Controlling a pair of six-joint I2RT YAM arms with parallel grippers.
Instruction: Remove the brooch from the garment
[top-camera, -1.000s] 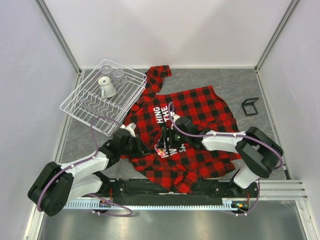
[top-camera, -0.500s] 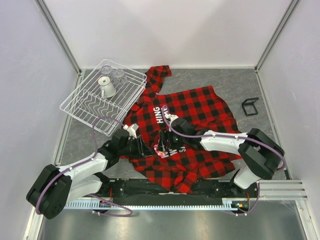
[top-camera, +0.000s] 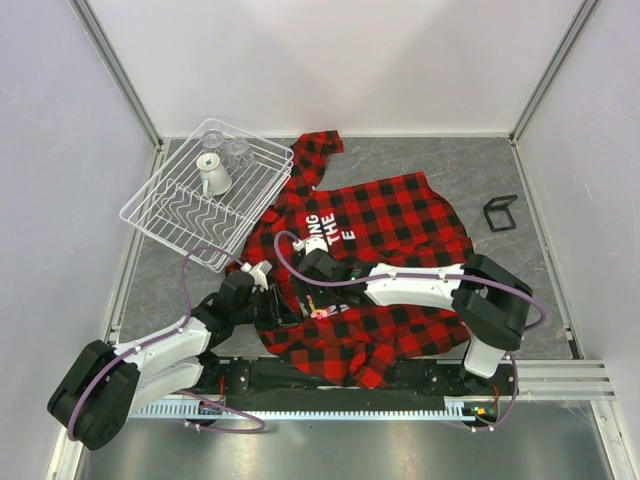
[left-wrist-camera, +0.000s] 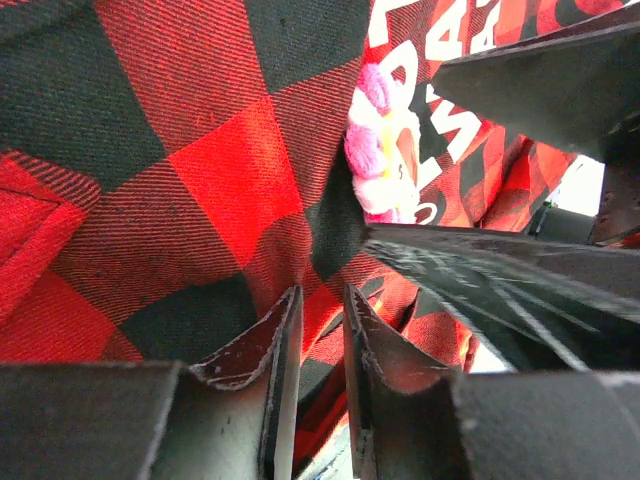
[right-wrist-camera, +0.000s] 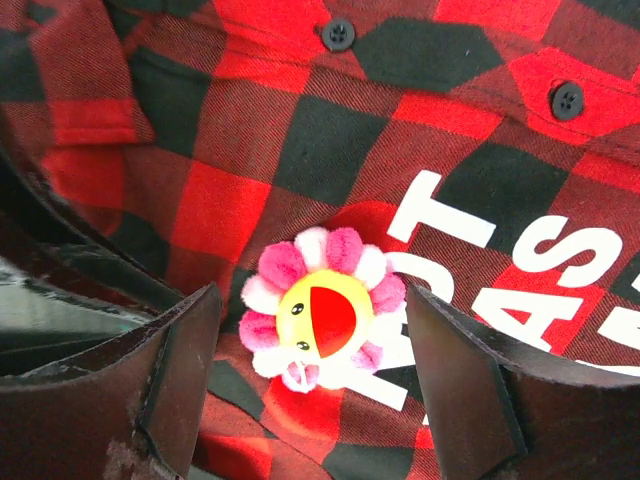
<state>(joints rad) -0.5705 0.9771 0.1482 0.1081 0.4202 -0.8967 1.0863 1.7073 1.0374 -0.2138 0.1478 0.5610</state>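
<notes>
The garment (top-camera: 400, 215), a red-and-black plaid shirt with white lettering, lies spread across the middle of the table. The brooch (right-wrist-camera: 320, 315), a fuzzy pink-and-white flower with a yellow face and red mouth, is pinned to it beside the letters. It also shows as a small pink spot (top-camera: 319, 312) from above and side-on as a pink tuft (left-wrist-camera: 380, 160) in the left wrist view. My right gripper (right-wrist-camera: 313, 305) stands open, one finger on each side of the brooch, not touching it. My left gripper (left-wrist-camera: 322, 300) is pinched on a fold of the garment (left-wrist-camera: 200, 180) just left of the brooch.
A white wire dish rack (top-camera: 165, 168) holding a cup (top-camera: 214, 177) and glasses sits at the back left, its corner over the shirt's sleeve. A small black frame-like object (top-camera: 500, 213) lies at the right. Both arms (top-camera: 420, 285) cross low over the shirt's front.
My right gripper has slid left over the shirt and opened wider around the brooch. The left gripper has drawn back toward the near left, and more lettering is uncovered.
</notes>
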